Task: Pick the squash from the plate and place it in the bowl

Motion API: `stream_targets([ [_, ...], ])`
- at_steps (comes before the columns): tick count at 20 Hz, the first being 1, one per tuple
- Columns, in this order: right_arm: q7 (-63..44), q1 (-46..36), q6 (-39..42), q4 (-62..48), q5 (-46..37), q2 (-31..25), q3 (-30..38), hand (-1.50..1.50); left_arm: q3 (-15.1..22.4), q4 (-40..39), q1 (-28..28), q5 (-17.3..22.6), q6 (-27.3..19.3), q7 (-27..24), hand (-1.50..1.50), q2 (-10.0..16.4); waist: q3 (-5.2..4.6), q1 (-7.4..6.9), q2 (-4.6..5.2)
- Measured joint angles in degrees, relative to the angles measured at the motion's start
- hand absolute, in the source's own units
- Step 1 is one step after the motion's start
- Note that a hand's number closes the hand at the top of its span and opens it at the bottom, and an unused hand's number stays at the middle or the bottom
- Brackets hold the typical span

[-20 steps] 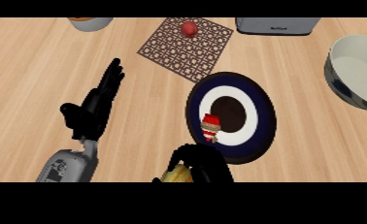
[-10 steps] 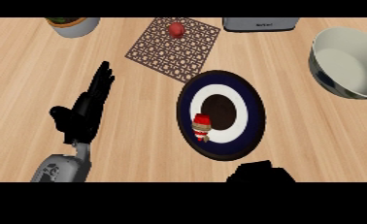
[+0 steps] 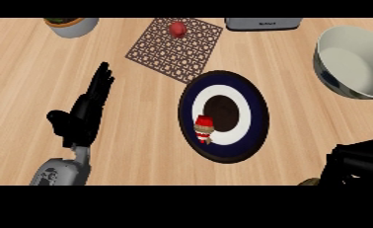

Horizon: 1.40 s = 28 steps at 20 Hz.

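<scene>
A dark blue and white plate (image 3: 251,98) lies at the counter's middle, and a small red-and-tan item (image 3: 204,129) sits on its lower left part. The white bowl (image 3: 348,64) stands at the right edge, cut off by the frame. My right hand (image 3: 353,164) shows at the lower right corner, fingers curled, well right of the plate and below the bowl. A tan sliver of the squash (image 3: 310,181) peeks out at its lower left; the rest is hidden. My left hand (image 3: 84,111) rests open on the left, fingers pointing up.
A brown lattice mat (image 3: 164,54) lies above the plate with a red round fruit (image 3: 177,29) on it. A grey pot (image 3: 71,26) stands at the top left. A grey appliance (image 3: 264,23) sits at the top, right of the mat.
My right hand has moved from below the plate's left side to the lower right corner, taking the squash along. The left hand keeps its open pose.
</scene>
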<state>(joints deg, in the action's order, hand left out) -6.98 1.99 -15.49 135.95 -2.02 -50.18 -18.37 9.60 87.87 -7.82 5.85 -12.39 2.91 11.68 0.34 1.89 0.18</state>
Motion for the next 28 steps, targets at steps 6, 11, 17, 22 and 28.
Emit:
stream_targets([
  [6,5.3,-2.5,9.7,-12.5,17.5,-5.3,18.6,1.50,0.0,-0.1,-0.3,-0.2,0.7,0.0,0.00,0.3,-0.14,-1.05,0.05],
  [11,12.8,-6.1,18.6,-30.1,18.8,-10.3,26.6,1.50,1.0,0.1,-0.4,-0.8,0.8,0.1,0.00,-0.7,-0.22,-2.37,0.19],
  [17,23.6,-13.3,21.0,-50.1,8.5,-11.1,24.9,1.50,1.6,-1.7,-2.5,-1.6,1.3,-0.1,0.00,-1.9,-0.25,-3.72,0.46],
  [22,30.3,-22.3,20.3,-66.3,0.7,-7.2,21.3,1.50,1.2,-1.3,-3.0,-1.7,1.9,0.9,0.00,-2.2,-0.26,-4.04,0.41],
  [28,39.8,-32.0,16.8,-86.7,-8.1,-2.4,18.8,1.50,0.9,-1.5,-4.1,-1.9,2.4,1.6,0.00,-2.5,-0.20,-4.77,0.65],
])
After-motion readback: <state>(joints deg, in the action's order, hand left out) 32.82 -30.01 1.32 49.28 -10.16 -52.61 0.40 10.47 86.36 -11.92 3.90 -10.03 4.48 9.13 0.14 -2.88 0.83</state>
